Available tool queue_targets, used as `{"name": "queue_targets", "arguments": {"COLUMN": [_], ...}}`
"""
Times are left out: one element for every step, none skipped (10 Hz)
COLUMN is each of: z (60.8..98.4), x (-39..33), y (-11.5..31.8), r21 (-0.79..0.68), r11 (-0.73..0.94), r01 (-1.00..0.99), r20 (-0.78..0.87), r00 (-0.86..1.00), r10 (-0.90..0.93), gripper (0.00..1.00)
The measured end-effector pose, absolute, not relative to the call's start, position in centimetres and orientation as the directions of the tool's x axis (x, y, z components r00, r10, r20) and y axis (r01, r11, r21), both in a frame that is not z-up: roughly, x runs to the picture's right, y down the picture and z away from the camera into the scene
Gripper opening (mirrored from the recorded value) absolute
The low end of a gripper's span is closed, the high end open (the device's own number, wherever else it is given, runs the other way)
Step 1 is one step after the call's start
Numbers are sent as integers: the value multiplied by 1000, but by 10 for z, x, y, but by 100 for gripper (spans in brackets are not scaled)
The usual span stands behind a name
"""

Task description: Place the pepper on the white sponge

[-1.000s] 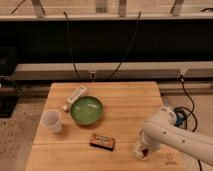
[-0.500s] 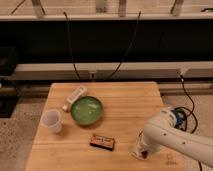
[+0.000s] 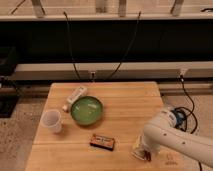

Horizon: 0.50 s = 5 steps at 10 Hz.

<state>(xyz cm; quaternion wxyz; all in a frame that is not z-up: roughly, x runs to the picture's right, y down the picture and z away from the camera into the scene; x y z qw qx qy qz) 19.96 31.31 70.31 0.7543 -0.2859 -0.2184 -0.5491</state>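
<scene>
My white arm reaches in from the lower right, and its gripper (image 3: 142,150) is down at the table's front right part. A tiny dark-red item, the pepper (image 3: 147,156), shows right at the gripper's tip; I cannot tell whether it is held. A bit of thin white pad, the white sponge (image 3: 135,152), shows just under and left of the gripper, mostly hidden by it.
On the wooden table (image 3: 125,105) a green bowl (image 3: 86,110) sits left of centre, with a long narrow white bar (image 3: 76,94) behind it. A translucent white cup (image 3: 52,121) stands at the left, and a black box with orange label (image 3: 103,142) lies near the front. Cables hang behind and at the right.
The arm's end has hardly moved. The other objects have not moved.
</scene>
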Motion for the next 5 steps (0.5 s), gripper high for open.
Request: {"name": "queue_targets", "arguments": {"z": [703,703,702,702,702], "x": [200,200,201,200,202], "y": [313,312,309,305,299], "r21": [-189,-185,-179,-175,-176], "r11": [235,236,242,245,253], "r01": [954,954,954,953,951], "r20": [645,646,643,641,638], "r00": [300,299,299,300,306], "r10": [-703,-703,-705,-707,-707], "gripper": [80,80,80,80,80]}}
